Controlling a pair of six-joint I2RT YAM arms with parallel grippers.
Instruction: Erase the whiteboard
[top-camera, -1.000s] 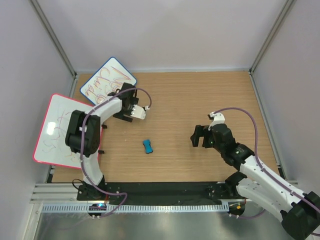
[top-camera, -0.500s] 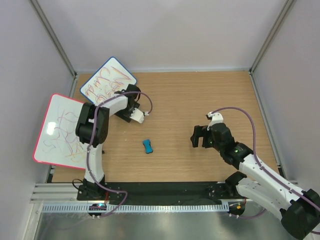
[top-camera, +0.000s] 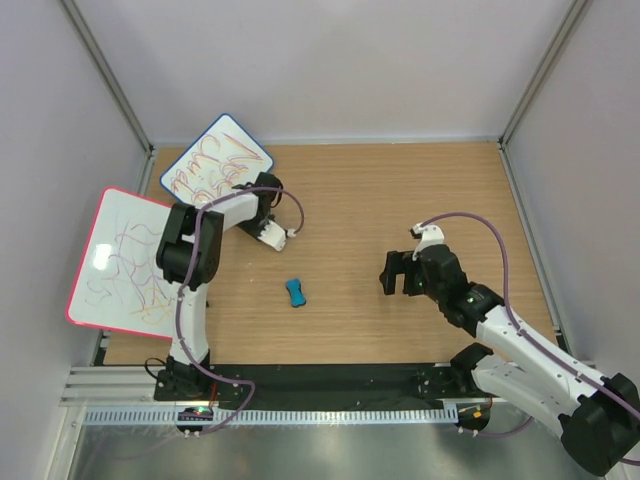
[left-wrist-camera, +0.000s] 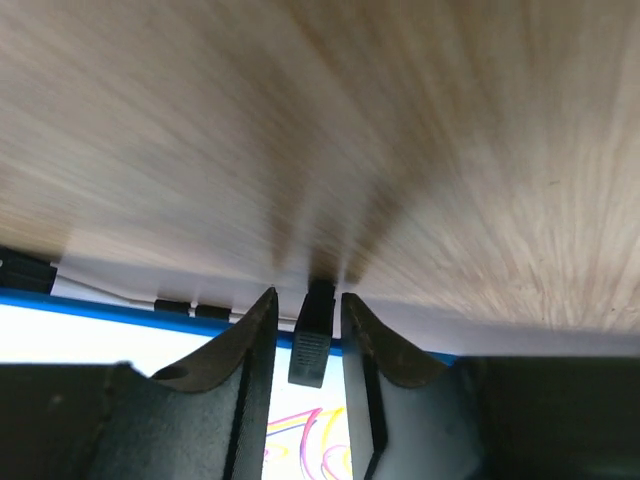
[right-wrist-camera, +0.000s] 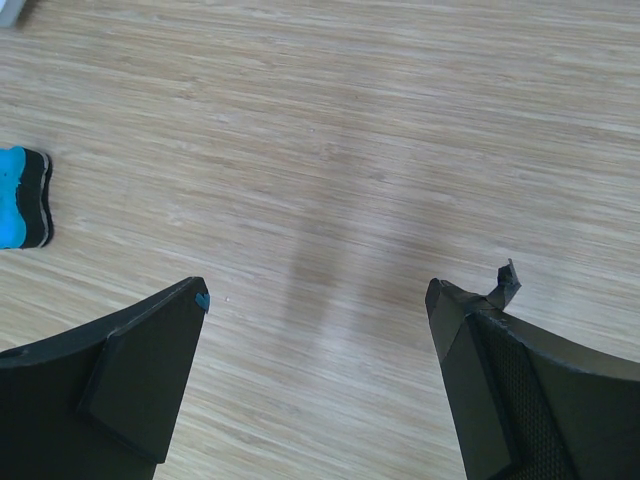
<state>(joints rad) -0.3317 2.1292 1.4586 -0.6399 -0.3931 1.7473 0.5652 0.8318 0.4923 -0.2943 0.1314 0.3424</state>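
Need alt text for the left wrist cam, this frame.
The left claw straddles a small black foot on the blue frame of the whiteboard, fingers close on either side; whether they pinch it is unclear. Coloured scribbles show between the fingers, blurred wooden table beyond.

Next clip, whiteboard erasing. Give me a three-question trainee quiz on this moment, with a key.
1. True or false: the right gripper holds the blue eraser.
2. Which board is the left gripper at? A) the blue-framed whiteboard B) the pink-framed whiteboard C) neither
3. In the left wrist view, what sits between the left gripper's fingers?
Key: 1. False: the eraser lies on the table between the arms, and the right gripper is open and empty. 2. A. 3. A small black foot on the blue frame's edge.
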